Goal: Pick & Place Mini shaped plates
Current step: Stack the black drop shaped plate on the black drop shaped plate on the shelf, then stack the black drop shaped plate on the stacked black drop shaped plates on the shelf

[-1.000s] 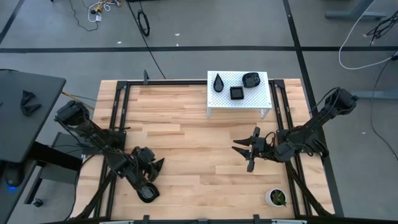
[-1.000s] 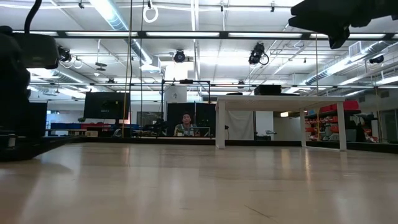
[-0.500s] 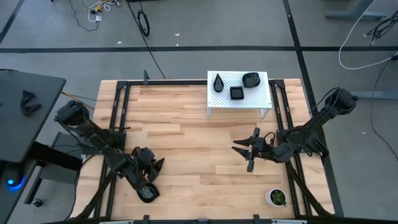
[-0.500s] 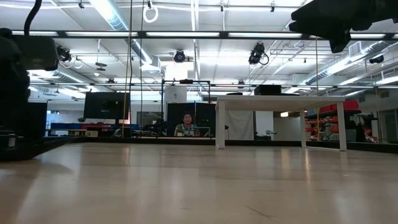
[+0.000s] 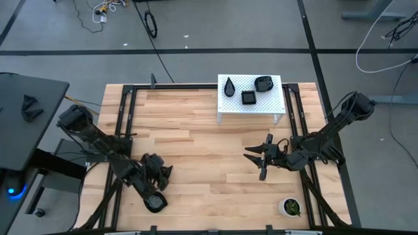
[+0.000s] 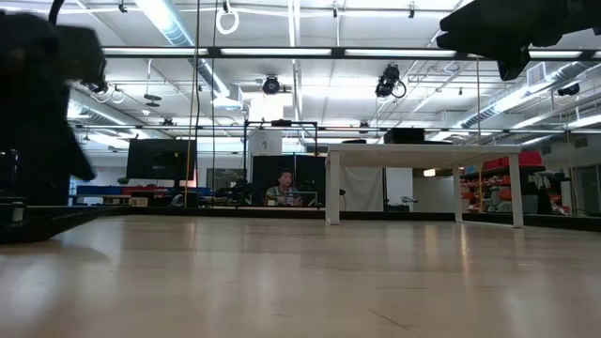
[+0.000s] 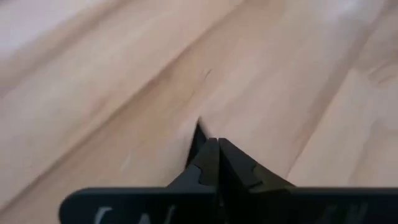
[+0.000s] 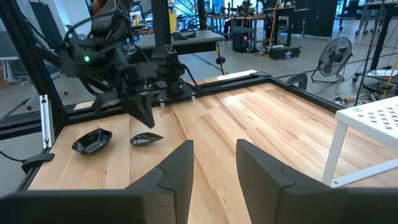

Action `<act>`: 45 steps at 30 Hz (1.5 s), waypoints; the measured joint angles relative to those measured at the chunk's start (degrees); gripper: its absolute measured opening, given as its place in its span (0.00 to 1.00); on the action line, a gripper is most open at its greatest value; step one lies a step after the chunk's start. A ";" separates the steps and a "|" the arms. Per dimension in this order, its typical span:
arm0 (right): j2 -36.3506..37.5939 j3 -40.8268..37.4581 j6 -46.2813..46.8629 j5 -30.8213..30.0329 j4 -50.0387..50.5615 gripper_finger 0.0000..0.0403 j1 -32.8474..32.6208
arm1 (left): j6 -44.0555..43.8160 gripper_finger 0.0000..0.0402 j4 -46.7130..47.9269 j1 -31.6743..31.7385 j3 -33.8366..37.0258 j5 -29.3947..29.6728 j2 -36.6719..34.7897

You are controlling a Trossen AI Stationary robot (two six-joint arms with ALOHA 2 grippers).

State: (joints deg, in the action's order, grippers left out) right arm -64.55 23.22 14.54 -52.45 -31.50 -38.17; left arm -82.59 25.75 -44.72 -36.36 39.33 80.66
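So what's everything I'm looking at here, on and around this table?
plates on the stand: three, black; a teardrop, a square and a rounded one.
plates on the table: two, black; on the wood by the left arm.
stand: one, white; far edge of the table.
pot with plant: one, white with green; near right corner.
table: one, light wood with a black frame.
person: one, colour too far to tell; back in the room.
left claw: one, black; shut on nothing, low over the near left.
right claw: one, black; open, over the right half.
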 joint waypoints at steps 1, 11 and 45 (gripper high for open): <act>0.00 0.00 -0.01 0.00 -0.02 0.31 0.00 | 1.17 0.01 0.25 0.44 -0.75 1.02 -0.51; -0.02 0.00 -0.01 0.00 0.00 0.31 0.00 | 15.01 0.01 3.51 4.07 -8.63 2.54 -5.12; -0.02 0.00 0.88 0.00 1.14 0.31 -0.01 | 8.25 0.17 -5.70 2.70 6.80 -10.45 -1.53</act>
State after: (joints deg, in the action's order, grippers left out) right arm -64.58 23.22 15.42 -52.45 -30.36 -38.18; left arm -74.34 20.06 -42.02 -29.56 28.88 79.13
